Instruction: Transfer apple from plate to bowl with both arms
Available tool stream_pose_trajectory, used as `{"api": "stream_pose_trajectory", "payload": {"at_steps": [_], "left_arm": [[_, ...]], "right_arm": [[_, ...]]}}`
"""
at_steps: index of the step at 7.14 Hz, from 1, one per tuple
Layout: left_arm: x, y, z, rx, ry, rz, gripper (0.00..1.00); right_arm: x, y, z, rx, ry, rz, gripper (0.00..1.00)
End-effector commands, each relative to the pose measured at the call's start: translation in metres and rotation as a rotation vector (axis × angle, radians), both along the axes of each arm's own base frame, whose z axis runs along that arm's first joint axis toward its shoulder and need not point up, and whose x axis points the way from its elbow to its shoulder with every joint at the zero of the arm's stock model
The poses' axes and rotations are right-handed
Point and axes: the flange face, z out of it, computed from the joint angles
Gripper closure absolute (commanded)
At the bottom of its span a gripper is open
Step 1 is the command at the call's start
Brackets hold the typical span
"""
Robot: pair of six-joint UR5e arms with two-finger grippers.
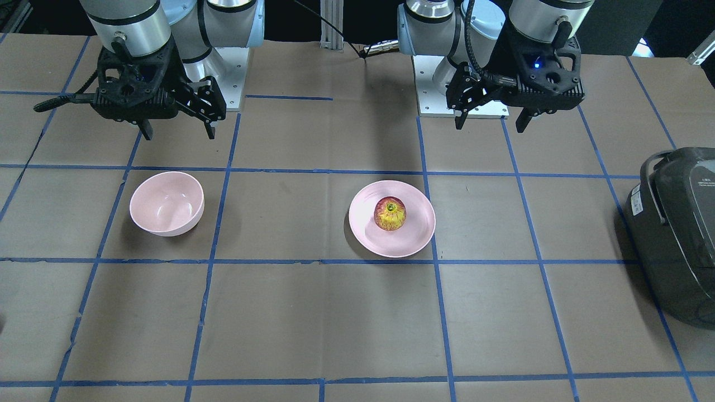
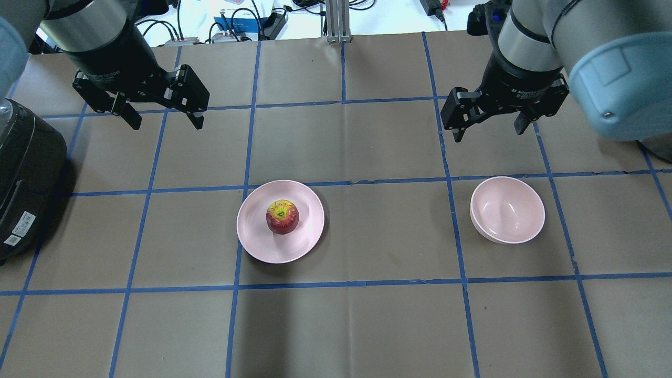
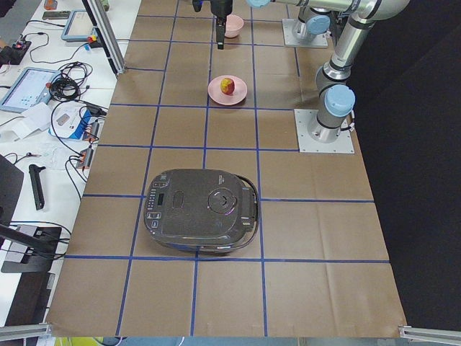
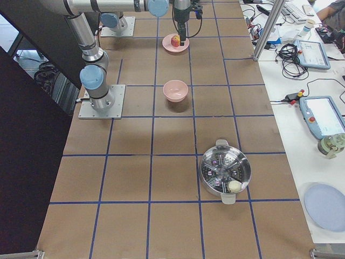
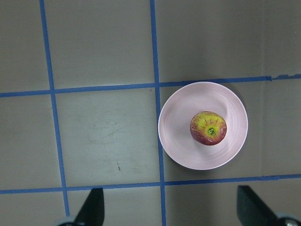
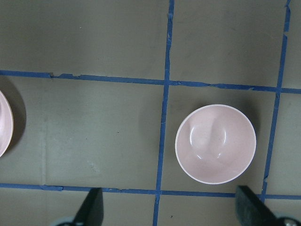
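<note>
The apple [image 2: 282, 217] is small, red and yellow-streaked. It sits upright in the middle of the flat pink plate [image 2: 252, 231], left of the table's centre. The deep pink bowl [image 2: 507, 210] stands empty to the right. My left gripper [image 2: 165, 119] is open and empty, high above the table behind and left of the plate. My right gripper [image 2: 488, 131] is open and empty, above the table just behind the bowl. The left wrist view shows the apple [image 5: 208, 128] on the plate [image 5: 178, 141]. The right wrist view shows the bowl [image 6: 216, 143].
A black rice cooker [image 2: 21, 178] stands at the table's left end, beside the left arm. A steel steamer pot [image 4: 225, 171] stands far off at the right end. Blue tape lines grid the brown table cover.
</note>
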Motion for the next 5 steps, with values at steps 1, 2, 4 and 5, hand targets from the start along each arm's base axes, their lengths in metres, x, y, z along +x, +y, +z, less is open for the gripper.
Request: {"api": "stream_pose_trajectory", "payload": {"at_steps": [1, 2, 4, 5], "left_arm": [[-0.002, 0.000, 0.003, -0.006, 0.009, -0.001, 0.00], [-0.002, -0.001, 0.002, -0.003, 0.009, -0.002, 0.00], [-0.003, 0.001, 0.006, -0.012, 0.009, -0.008, 0.00], [-0.006, 0.000, -0.005, 0.020, 0.007, -0.013, 0.00]], "right_arm": [[0.002, 0.000, 0.001, -0.002, -0.009, 0.003, 0.00], [0.001, 0.000, 0.000, 0.001, -0.001, 0.005, 0.00], [-0.005, -0.003, -0.017, 0.039, 0.006, 0.032, 0.00], [-0.012, -0.006, -0.033, 0.066, 0.005, 0.019, 0.00]]}}
